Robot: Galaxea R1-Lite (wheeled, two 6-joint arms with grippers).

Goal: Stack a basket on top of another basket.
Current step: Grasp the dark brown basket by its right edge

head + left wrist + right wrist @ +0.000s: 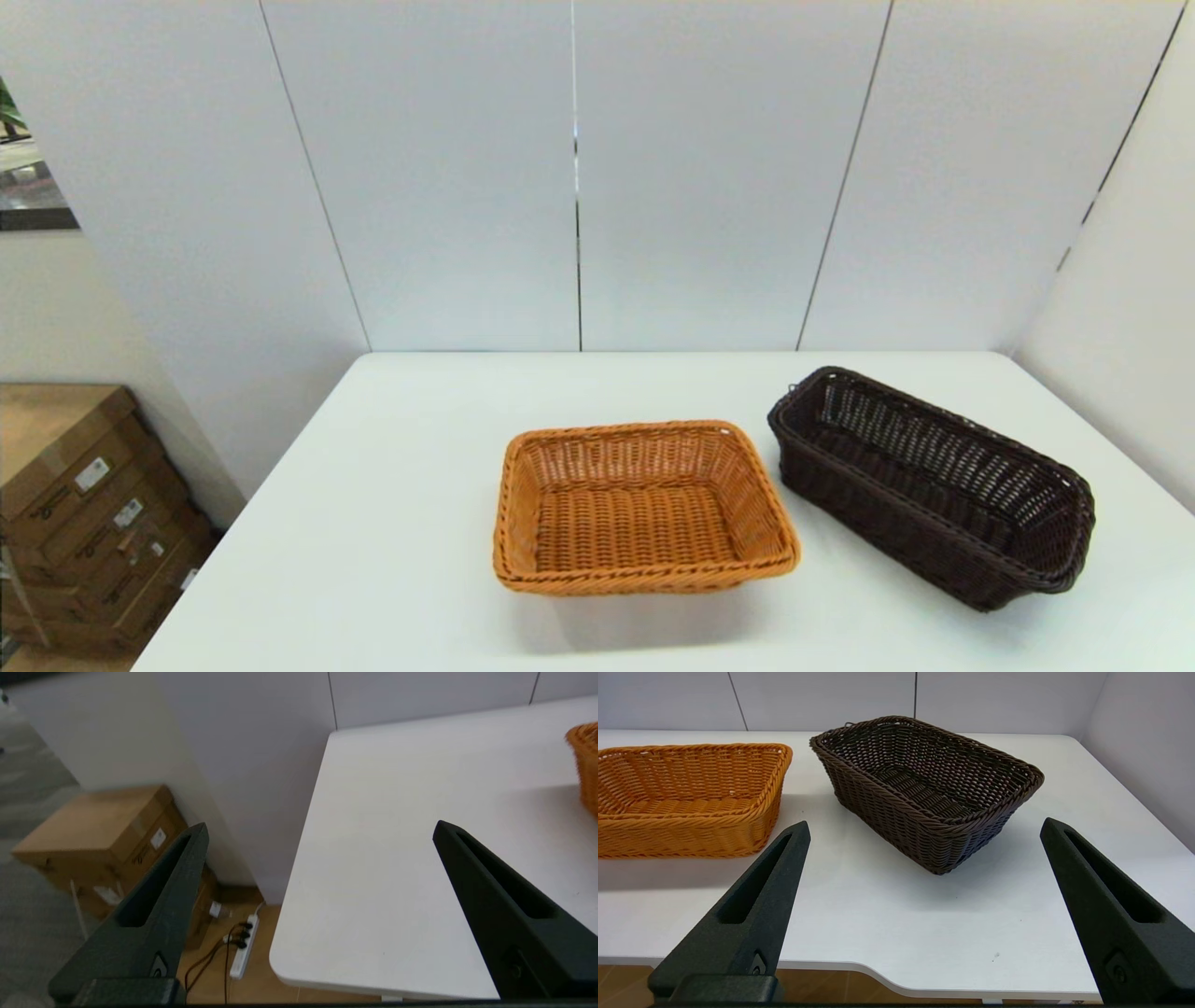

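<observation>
While upright, dark basket (934,485) angled diagonally, orange basket (644,509) squarely beside.

We see dark brown basket (934,485), open weave, braided rim, at 3 o'clock of orange-tan basket (642,509), tight weave, braided rim. White table (373,541). Tan cardboard boxes (75,504) at 9 o'clock, white labels.

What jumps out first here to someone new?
Two wicker baskets on the white table: the orange basket near the middle and the dark brown basket to its right, angled, apart from it and not yet stacked. Both are empty. The right pincer is open off the near table edge, facing the brown basket; the left pincer is open over the table's left edge.
</observation>
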